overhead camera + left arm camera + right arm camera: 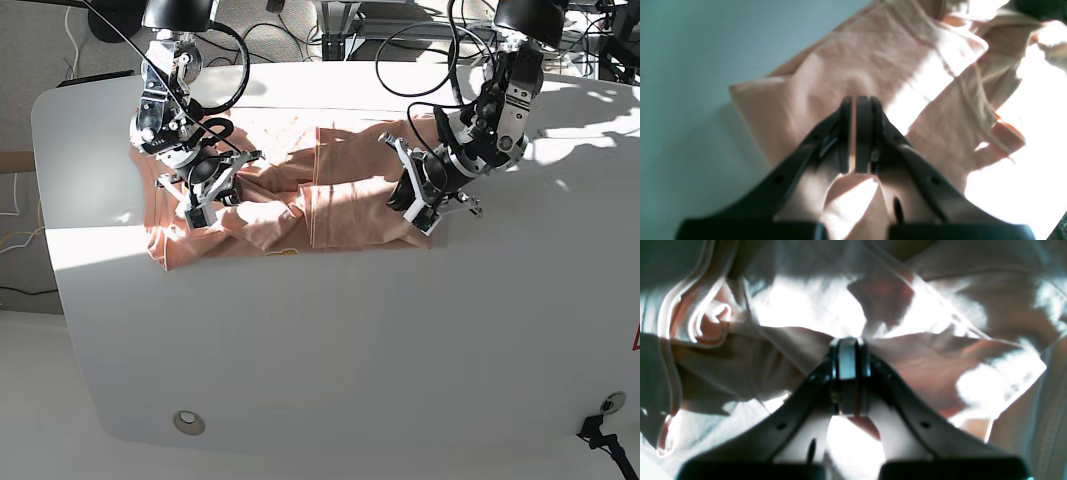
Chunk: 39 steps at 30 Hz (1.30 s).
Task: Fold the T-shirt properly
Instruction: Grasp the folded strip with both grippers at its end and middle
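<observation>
The salmon-pink T-shirt [350,190] lies crumpled across the back half of the white table [330,350], bunched in folds at its middle. My left gripper [402,196] is in the air above the shirt's right end. In the left wrist view its jaws [858,98] are shut with nothing pinched between them, near a cloth edge. My right gripper [225,190] is above the bunched left part. The right wrist view shows that gripper [847,340] shut, with folds of T-shirt [740,366] below its fingertips.
Bare table [683,66] lies just left of the cloth in the left wrist view. Black cables [420,50] run behind the table's back edge. A round metal grommet [188,422] sits near the front left corner. Bright sunlight washes out parts of the cloth.
</observation>
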### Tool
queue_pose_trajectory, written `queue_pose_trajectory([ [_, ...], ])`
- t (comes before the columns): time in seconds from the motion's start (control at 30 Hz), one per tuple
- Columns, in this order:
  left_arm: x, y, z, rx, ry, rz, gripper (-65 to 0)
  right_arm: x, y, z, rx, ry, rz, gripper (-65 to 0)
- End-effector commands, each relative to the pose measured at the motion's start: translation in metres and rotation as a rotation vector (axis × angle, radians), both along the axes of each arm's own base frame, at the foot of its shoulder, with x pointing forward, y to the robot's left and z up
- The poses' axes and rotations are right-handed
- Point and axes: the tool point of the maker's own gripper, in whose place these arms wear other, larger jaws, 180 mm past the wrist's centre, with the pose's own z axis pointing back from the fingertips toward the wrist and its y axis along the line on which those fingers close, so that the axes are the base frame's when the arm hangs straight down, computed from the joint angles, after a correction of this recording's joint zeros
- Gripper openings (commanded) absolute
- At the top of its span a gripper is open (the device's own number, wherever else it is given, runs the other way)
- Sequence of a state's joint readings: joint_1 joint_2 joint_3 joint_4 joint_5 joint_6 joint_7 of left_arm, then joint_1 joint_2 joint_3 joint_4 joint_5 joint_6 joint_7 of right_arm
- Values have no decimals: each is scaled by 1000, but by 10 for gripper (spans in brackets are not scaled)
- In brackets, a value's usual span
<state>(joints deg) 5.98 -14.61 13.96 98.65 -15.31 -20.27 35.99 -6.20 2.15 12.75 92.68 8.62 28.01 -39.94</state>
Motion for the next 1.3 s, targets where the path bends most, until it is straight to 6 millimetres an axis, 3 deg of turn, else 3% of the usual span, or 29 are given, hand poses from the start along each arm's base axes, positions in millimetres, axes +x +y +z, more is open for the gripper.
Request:
queue_pose_trajectory([
  [0.0,9,6,-11,12,-6,20,-650,25,1,44,5,-145,-8,-650],
  [0.1,4,17,-45,28,63,51,-650,34,1,79,-15,-246,-3,-614],
  [0.17,-1,23,-62,31,104,69,-650,38,-5,100,-32,-302,-23,-541],
  [0.2,-2,25,-66,30,111,73,-650,38,-19,106,-47,-308,-67,-493],
  [0.33,-5,26,-69,23,114,79,-650,28,-78,103,-91,-272,-231,-268],
  [0.4,-8,27,-71,26,121,80,-650,20,-106,92,-92,-239,-313,-181],
  [0.5,-4,38,-69,26,115,114,-650,10,-145,81,-22,-213,-428,-150],
  [0.63,1,49,-65,26,104,146,-650,-6,-171,54,124,-157,-505,-150],
  [0.83,3,54,-64,27,101,162,-650,-23,-162,30,294,-102,-522,-150],
  [1.17,3,59,-64,28,103,174,-650,-14,-72,15,452,-36,-376,-150],
  [1.27,3,55,-56,23,81,165,-650,-6,-46,17,477,-29,-322,-150],
])
